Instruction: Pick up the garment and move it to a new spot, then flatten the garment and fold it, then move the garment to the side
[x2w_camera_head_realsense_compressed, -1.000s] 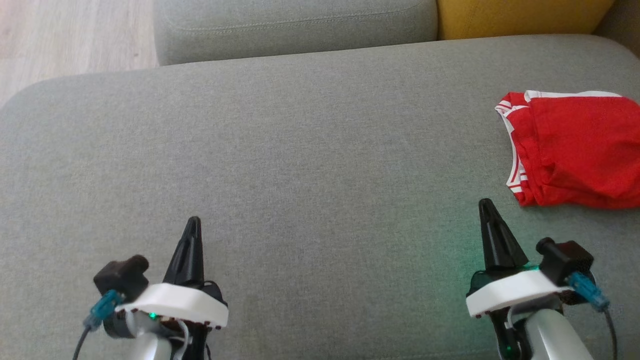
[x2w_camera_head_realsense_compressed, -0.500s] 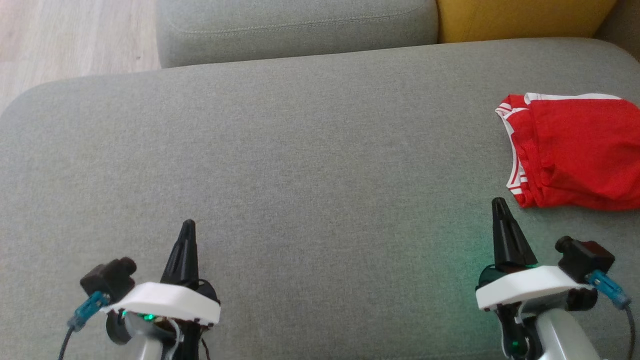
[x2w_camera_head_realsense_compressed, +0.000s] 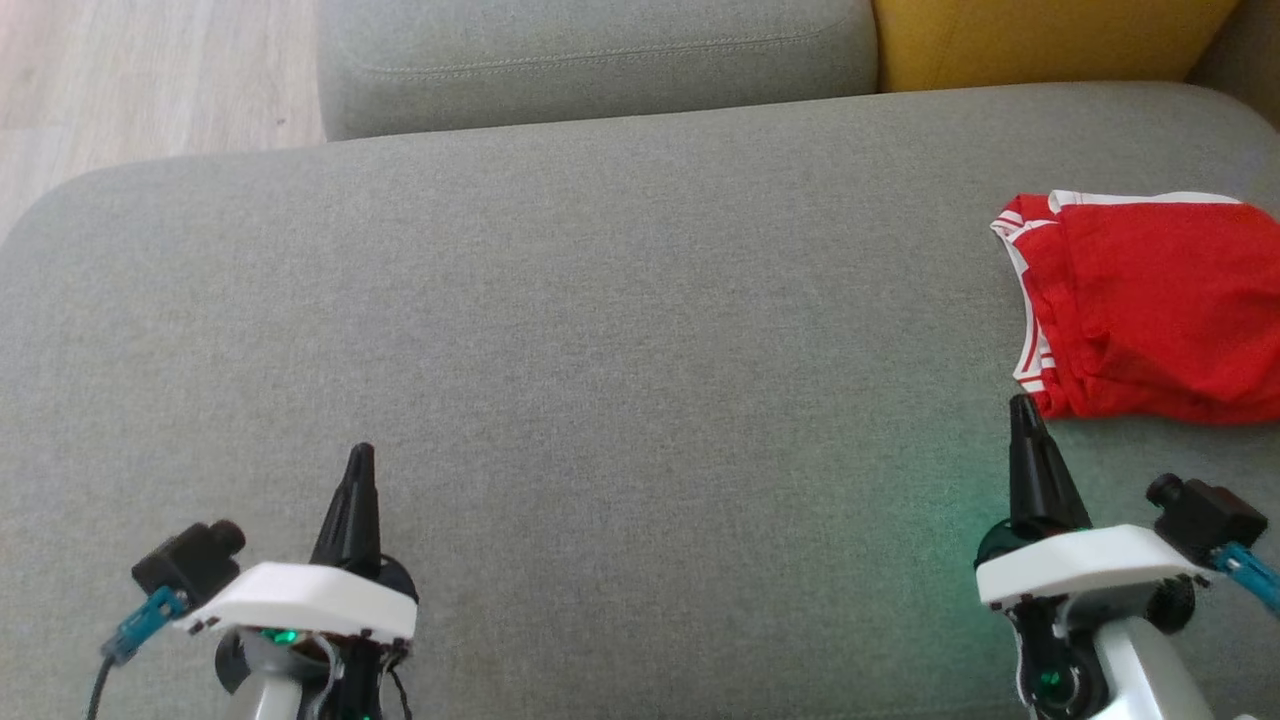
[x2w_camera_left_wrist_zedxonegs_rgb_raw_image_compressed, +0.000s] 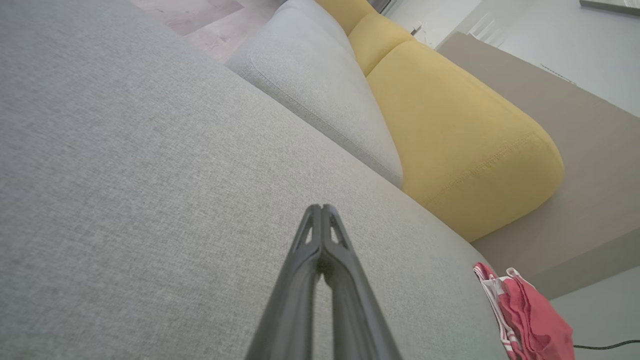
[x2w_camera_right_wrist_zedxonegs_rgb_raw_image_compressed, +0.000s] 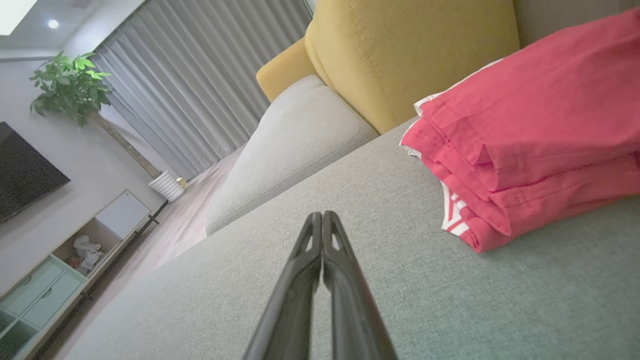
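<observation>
The garment (x2w_camera_head_realsense_compressed: 1150, 300) is red with white striped trim, folded into a compact stack at the right edge of the grey sofa seat (x2w_camera_head_realsense_compressed: 620, 330). It also shows as a layered red pile (x2w_camera_right_wrist_zedxonegs_rgb_raw_image_compressed: 530, 130) in the right wrist view and as a small red bundle (x2w_camera_left_wrist_zedxonegs_rgb_raw_image_compressed: 530, 315) in the left wrist view. My right gripper (x2w_camera_head_realsense_compressed: 1022, 408) is shut and empty, its tip just short of the garment's near left corner. At the lower left my left gripper (x2w_camera_head_realsense_compressed: 360, 458) is shut too, holding nothing, far from the garment. Both pairs of fingers (x2w_camera_left_wrist_zedxonegs_rgb_raw_image_compressed: 322, 212) (x2w_camera_right_wrist_zedxonegs_rgb_raw_image_compressed: 320, 217) are pressed together.
A grey back cushion (x2w_camera_head_realsense_compressed: 600, 50) and a yellow cushion (x2w_camera_head_realsense_compressed: 1040, 35) line the far side of the seat. Wooden floor (x2w_camera_head_realsense_compressed: 120, 70) lies beyond the seat's far left corner. A wide stretch of bare seat separates the two grippers.
Both grippers have drawn apart, the left further left, the right further right. The camera has tilted slightly, so the sofa and garment sit a little lower in view.
</observation>
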